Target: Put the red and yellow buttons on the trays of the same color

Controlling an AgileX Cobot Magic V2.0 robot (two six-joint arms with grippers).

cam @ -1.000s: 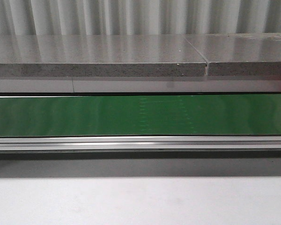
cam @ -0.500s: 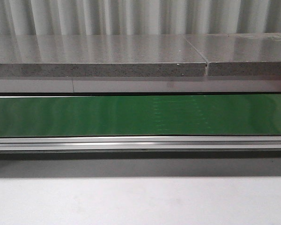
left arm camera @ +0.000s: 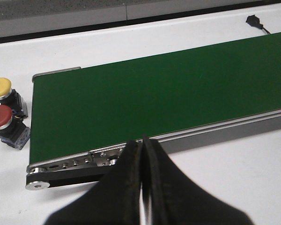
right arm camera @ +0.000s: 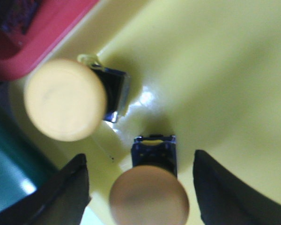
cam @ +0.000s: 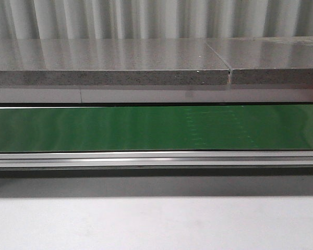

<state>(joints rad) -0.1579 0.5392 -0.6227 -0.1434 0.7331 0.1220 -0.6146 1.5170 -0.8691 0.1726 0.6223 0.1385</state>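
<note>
the right gripper (right arm camera: 143,187) stands wide open over the glossy yellow plastic tray (right arm camera: 215,70), a yellow-capped push button (right arm camera: 149,199) between its fingers, another yellow-capped button (right arm camera: 65,99) just beside.

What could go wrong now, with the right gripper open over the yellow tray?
The right gripper is open with one yellow button between its fingers, and a second yellow button lies close by in the yellow tray. Lifting away carelessly could knock either one over. The red tray is adjacent, so a bumped button might roll toward it.
</note>
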